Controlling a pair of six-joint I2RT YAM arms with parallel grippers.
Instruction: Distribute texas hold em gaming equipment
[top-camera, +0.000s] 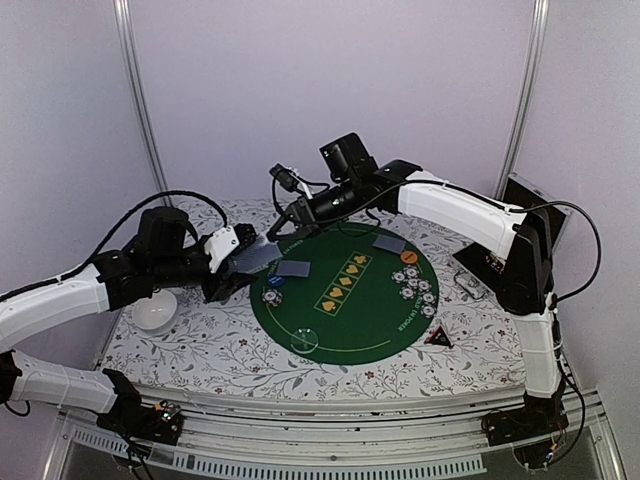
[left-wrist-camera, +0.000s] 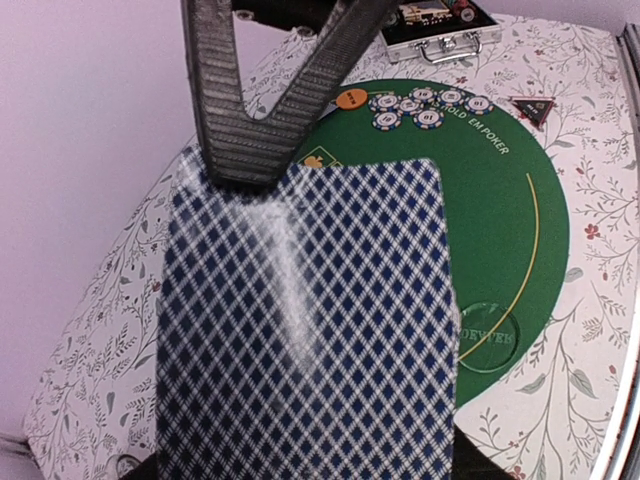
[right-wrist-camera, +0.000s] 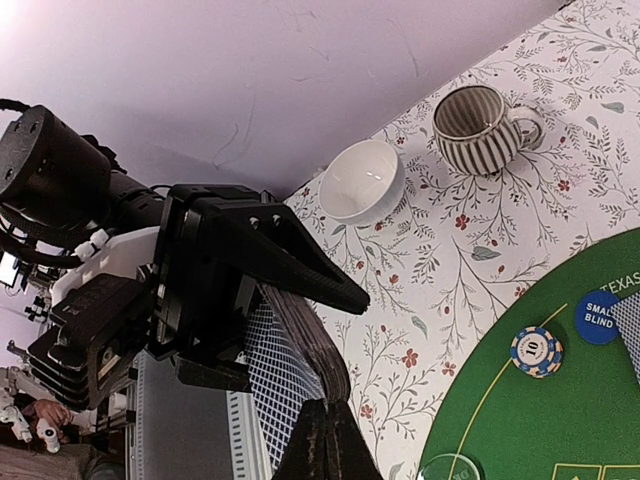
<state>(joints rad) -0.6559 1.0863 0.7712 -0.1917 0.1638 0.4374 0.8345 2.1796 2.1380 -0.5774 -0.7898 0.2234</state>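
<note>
The right gripper (left-wrist-camera: 240, 165) has its jaws pressed together at the far edge of the blue-and-white diamond-backed deck of playing cards (left-wrist-camera: 310, 330); whether a card is pinched cannot be told. The left gripper (top-camera: 235, 268) holds that deck in its jaws, above the flowered surface (top-camera: 200, 345) beside the round green felt mat (top-camera: 350, 330). The striped ceramic mug (right-wrist-camera: 482, 128), showing only in the right wrist view, and the white bowl (right-wrist-camera: 365, 180) show bare insides. Only the left wrist view shows the silver latched case (left-wrist-camera: 440, 35) clearly, behind the round orange button (left-wrist-camera: 352, 98) and the cluster of whitish poker chips (left-wrist-camera: 420, 105).
</note>
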